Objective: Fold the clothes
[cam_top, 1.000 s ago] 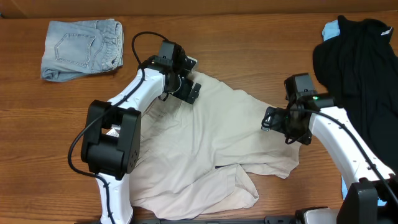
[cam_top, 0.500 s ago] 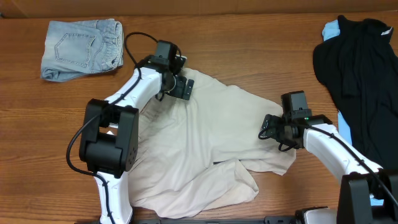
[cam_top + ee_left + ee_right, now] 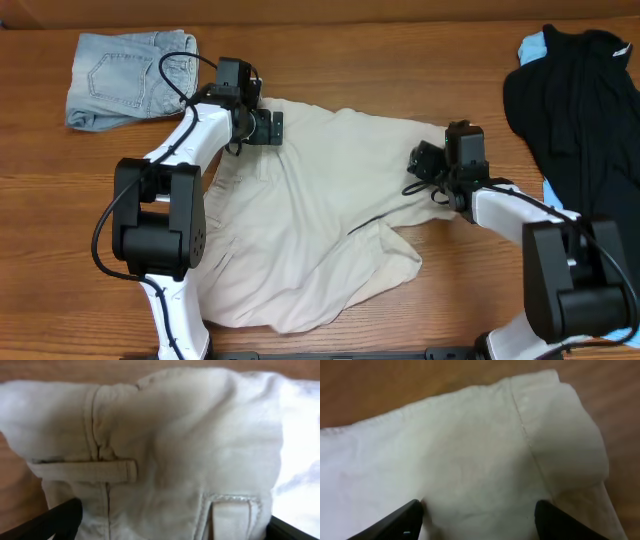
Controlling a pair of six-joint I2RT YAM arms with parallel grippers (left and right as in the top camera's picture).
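The khaki shorts lie spread and rumpled across the middle of the tabletop, with a loose fold near the lower centre of the overhead view. My left gripper rests at their upper left corner. My right gripper is at their right edge, right of centre.

In my left wrist view the cloth bulges up and fills almost the whole frame, with a belt loop lying across a seam at left centre. My fingers show only as dark wedges in the two bottom corners, wide apart, with the cloth between them. I am not pinching it.

In my right wrist view a stitched corner of the shorts sits in the upper right, over bare wood. My fingers stand on either side of the cloth at the bottom edge. Here I cannot tell whether they have closed on it.

Folded denim shorts lie in the upper left corner. A black garment is heaped at the upper right, with a pale-blue garment showing at its top left edge.
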